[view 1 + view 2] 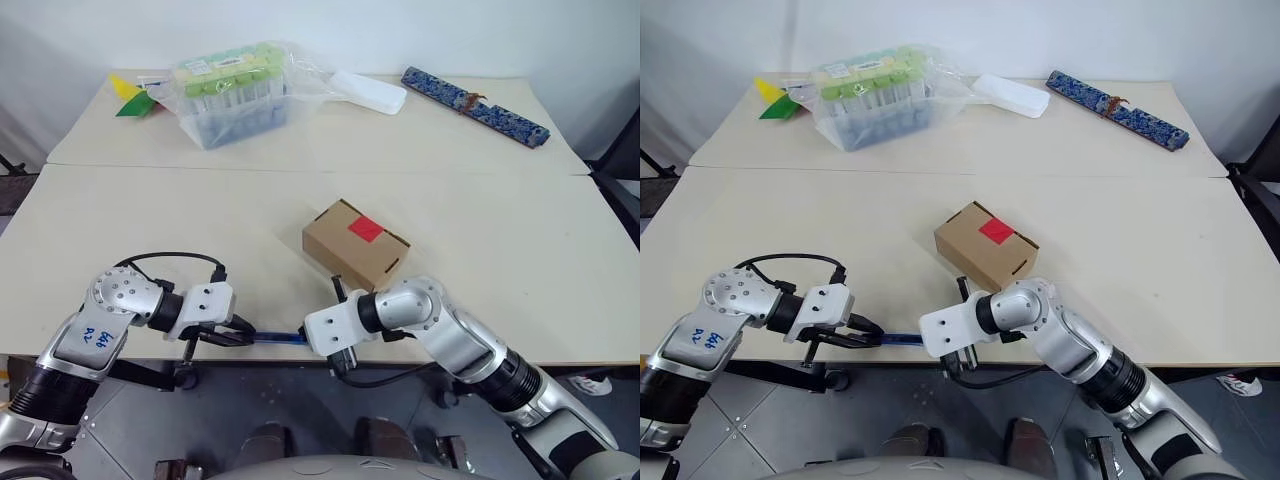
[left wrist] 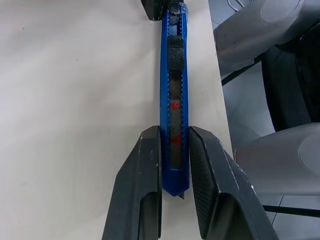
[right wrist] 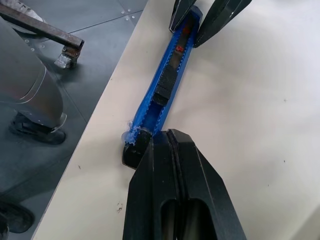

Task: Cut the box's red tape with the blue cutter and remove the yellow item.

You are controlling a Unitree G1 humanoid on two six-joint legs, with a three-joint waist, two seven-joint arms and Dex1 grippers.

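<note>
Your left end effector (image 2: 175, 165) is clamped on the blade end of the blue cutter (image 2: 174, 95), one black finger pressed to each flat side. Your right end effector (image 3: 167, 142) is clenched, its two fingers pressed flat together with nothing between them, and their tips sit against the cutter's dark butt end. The cutter lies flat along the near edge of the desk (image 1: 200, 230), bridging the two end effectors.

You look to be in the preparing step: the knife is gripped, but no cut has begun. The black thumb slider sits partway along the body, and I cannot tell whether any blade is out. Your next move probably calls for getting the blade exposed, then lifting the cutter clear of the desk edge and carrying it to the box (image 1: 355, 245), which stands just beyond your right wrist, near but apart from the cutter.

The cutter is slim, hard blue plastic with serrated rails along a dark central slot. The box is plain matte brown cardboard, squat and sharp-cornered, set at an angle to the desk edge. The red tape (image 1: 366, 228) is a small glossy square on its top, uncut. The flaps are closed, and the yellow item is in plain view on the far desk. The desk surface is smooth and pale.
</note>
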